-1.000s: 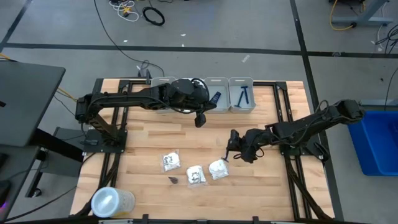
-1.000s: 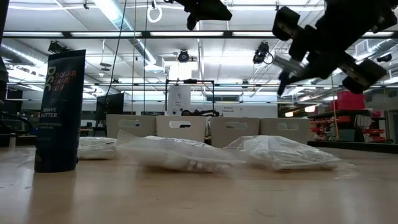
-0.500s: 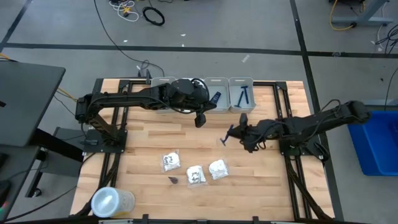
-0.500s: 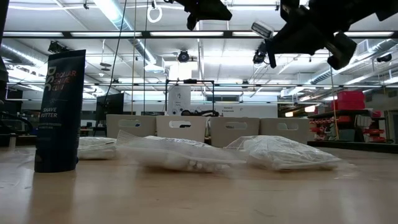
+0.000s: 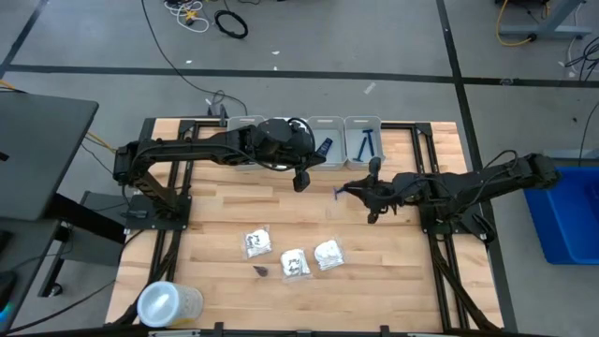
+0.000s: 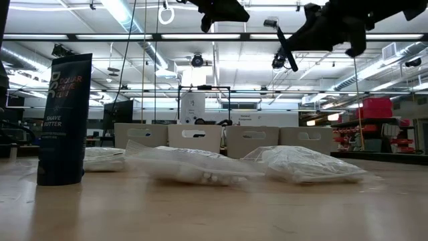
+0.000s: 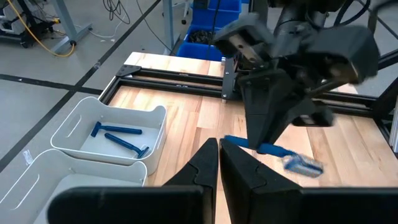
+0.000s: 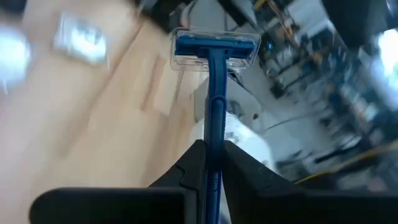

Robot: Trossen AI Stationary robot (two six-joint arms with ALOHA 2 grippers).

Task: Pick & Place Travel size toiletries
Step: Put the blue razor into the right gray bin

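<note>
A blue T-shaped razor (image 8: 214,68) is in my right gripper (image 5: 356,191), which is shut on it above the table's middle right, clear of the wood. Three white crinkly packets (image 5: 294,263) lie flat and a small dark tube stands upright on the table nearer the front edge. Two more blue razors (image 7: 118,135) lie in the rightmost white bin (image 5: 363,154) at the far edge. My left gripper (image 5: 300,178) hangs shut and empty above the table in front of the bins. My right gripper pinches the razor's handle (image 8: 212,146) between its two fingers, which lie along it. The fingers come roughly level from the table's right. The razor sticks out beyond the fingertips toward the left, its capped head (image 7: 303,165) at the free end, lifted clear of the table.
A row of white and grey bins (image 5: 325,154) lines the far edge. A white round container (image 5: 168,304) stands at the near left corner. Bare wood lies between the packets and the bins.
My right gripper has risen from just above the packets and gone toward the far edge, rolling its wrist and tipping from pointing down to nearly level. The razor has gone with it, lifted higher.
</note>
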